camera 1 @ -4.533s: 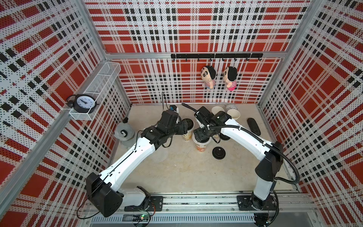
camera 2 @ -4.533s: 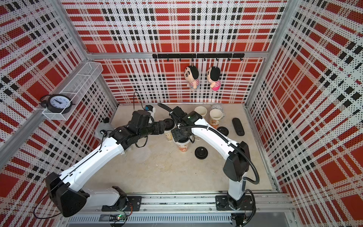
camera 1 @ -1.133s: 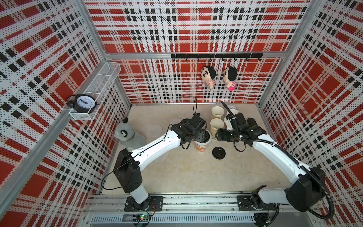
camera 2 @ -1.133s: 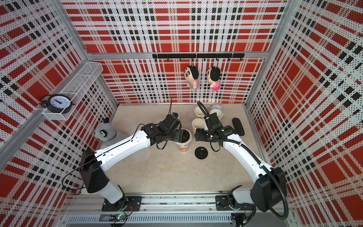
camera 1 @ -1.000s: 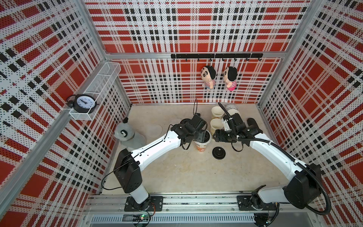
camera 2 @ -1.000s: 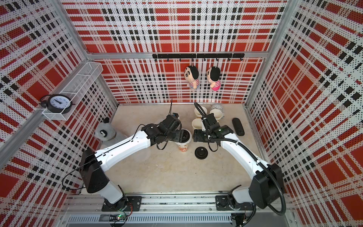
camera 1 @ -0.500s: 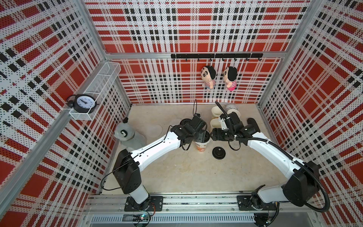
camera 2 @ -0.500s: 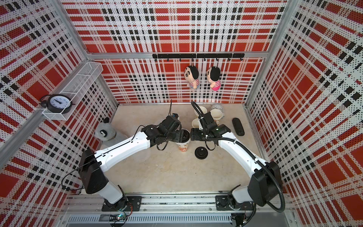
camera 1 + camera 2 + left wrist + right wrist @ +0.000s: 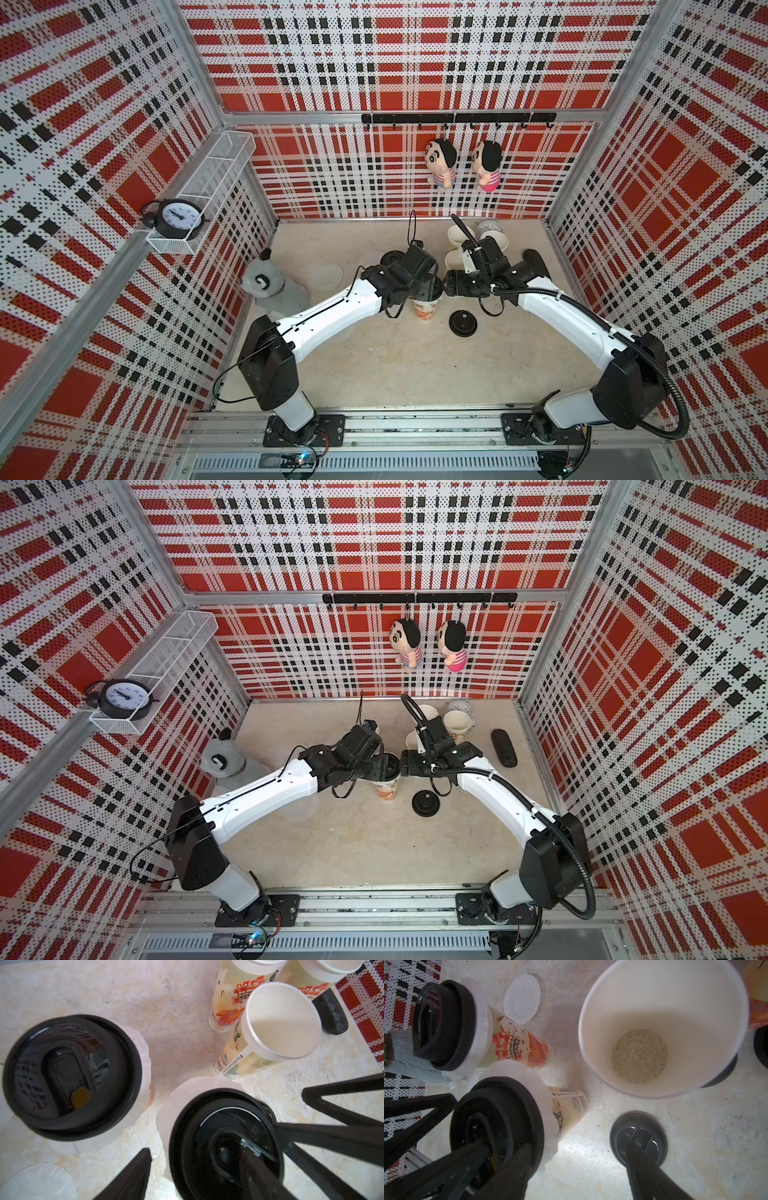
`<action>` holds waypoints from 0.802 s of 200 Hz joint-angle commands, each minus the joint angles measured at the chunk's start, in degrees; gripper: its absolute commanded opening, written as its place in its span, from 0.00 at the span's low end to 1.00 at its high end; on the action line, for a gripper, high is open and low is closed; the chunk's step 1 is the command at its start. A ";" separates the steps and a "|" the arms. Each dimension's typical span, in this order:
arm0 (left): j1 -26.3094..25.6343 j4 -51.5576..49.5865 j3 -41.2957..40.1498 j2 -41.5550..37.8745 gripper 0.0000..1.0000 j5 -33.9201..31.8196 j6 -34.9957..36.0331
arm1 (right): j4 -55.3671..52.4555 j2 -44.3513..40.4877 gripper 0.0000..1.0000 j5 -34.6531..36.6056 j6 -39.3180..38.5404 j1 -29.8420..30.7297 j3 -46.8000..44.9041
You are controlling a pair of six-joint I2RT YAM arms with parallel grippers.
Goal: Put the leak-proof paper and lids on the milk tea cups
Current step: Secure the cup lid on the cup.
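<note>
Left wrist view shows left jaws wide, holding nothing, over the black lid that pins leak-proof paper down; right jaws wide too; I think both should rise straight, then centre the spare sheet on an open milk tea cup.
</note>
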 commanded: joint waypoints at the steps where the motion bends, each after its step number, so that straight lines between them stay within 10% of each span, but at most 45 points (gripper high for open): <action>1: -0.51 -3.32 -2.17 0.32 0.70 0.79 0.62 | -0.35 -0.18 0.74 1.52 0.13 0.64 -1.51; 160: -0.51 -1.85 -5.62 -2.08 0.70 0.84 -0.25 | 2.26 -2.20 0.74 2.39 5.16 0.65 -14.42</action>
